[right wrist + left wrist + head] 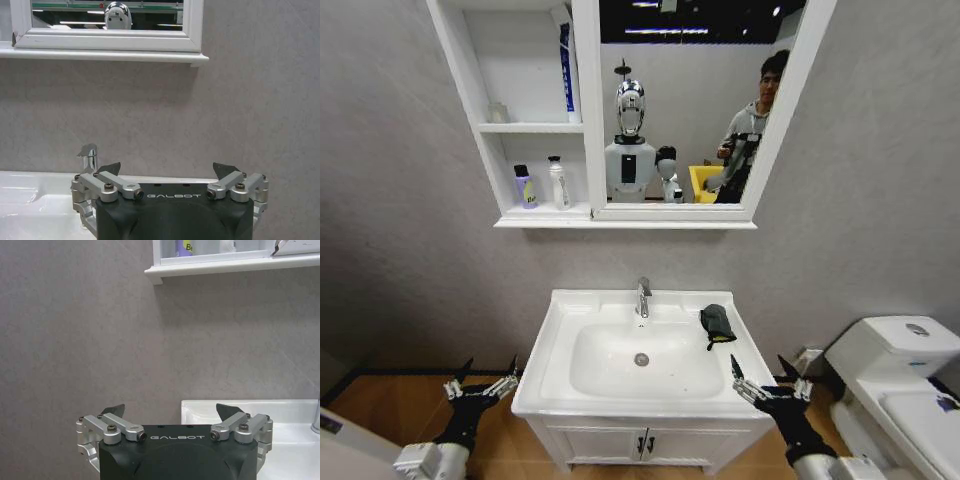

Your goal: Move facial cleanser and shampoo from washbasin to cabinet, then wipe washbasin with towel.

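Both bottles, a small purple one (524, 186) and a white one (558, 182), already stand side by side on the lowest shelf of the cabinet (480, 90), so I judge the moving part done and the wiping is what's in hand. The towel (717, 322) lies crumpled on the right rear ledge of the washbasin (560, 330), just right of the tap (643, 296) and apart from the drain (641, 359). My right gripper (765, 385) hangs at the basin's front right corner, fingers spread wide and empty; my left gripper (480, 383) waits low beside the front left corner, equally wide and empty. To do this well I'd reach with the right, since it's the nearer, come down over the cloth's thick middle rather than its edge, pinch enough folds that it can't slip, and keep clear of the tap
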`<state>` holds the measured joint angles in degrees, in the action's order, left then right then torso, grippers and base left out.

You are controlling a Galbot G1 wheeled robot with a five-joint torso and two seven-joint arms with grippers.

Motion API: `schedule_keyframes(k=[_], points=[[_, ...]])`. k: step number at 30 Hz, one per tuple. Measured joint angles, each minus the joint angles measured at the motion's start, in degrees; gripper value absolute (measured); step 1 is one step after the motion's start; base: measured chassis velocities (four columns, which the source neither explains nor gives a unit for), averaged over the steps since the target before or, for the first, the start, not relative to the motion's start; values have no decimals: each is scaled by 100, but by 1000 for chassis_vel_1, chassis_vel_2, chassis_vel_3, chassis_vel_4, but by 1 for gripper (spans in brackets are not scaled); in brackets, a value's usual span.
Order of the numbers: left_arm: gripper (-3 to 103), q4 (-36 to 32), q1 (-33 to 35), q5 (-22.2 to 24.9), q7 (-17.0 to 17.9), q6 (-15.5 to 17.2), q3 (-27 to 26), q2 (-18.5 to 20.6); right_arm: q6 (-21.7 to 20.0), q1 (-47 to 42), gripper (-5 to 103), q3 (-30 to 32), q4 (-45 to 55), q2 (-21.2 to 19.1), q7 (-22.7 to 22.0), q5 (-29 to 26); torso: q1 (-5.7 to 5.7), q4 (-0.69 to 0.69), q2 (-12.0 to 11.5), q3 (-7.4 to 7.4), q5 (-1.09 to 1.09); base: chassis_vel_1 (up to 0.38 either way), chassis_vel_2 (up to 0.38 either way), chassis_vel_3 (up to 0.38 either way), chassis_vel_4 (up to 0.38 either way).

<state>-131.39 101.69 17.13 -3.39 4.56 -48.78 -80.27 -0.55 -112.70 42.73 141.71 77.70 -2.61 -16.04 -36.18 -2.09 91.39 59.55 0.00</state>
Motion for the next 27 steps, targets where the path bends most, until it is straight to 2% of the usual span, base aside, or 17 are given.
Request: schedule_keyframes(k=[27], points=[[100,0,0,0,0,0,0,0,23,-28,100,-49,-33,34,-52,25,-3,0,-1,0,0,8,-3,-5,9]])
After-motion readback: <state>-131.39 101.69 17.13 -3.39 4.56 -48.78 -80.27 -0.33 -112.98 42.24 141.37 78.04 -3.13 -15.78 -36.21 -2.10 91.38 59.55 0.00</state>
